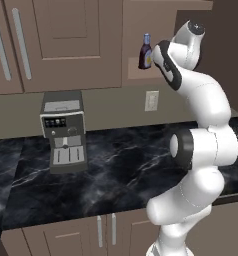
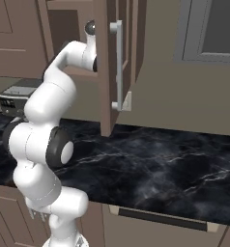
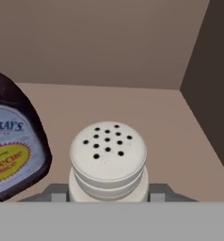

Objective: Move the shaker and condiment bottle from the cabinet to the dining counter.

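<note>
The black marble surface [image 1: 116, 170] runs across the near part of the scene, with base cabinet doors [image 1: 81, 235] under its front edge. On it at the left stands a grey coffee machine [image 1: 64, 131], against the back wall. A white wall outlet [image 1: 151, 100] sits on the wall to its right, above the surface.

The white arm [image 1: 203, 145] rises from the near right in the left base view and bends up and back into the open cabinet [image 1: 61, 45]. In the right base view the cabinet's open door [image 2: 114, 67] with its long silver handle [image 2: 118, 65] stands edge-on just right of the arm's wrist.

In the hand view, the gripper [image 3: 108, 194] is right at the shaker [image 3: 108, 162], its fingertips [image 3: 57, 193] showing low on either side of the shaker's body; the jaws stand fairly narrow, but I cannot tell whether they are pressing on it. The shaker stands upright on the cabinet shelf [image 3: 147, 113], its holed top facing the camera.

Just left of the shaker, on the same shelf, stands the condiment bottle [image 3: 10, 146], upright, with its pale label turned forward. In the left base view the bottle [image 1: 145, 52] shows at the shelf's front, just left of the arm's wrist.
</note>
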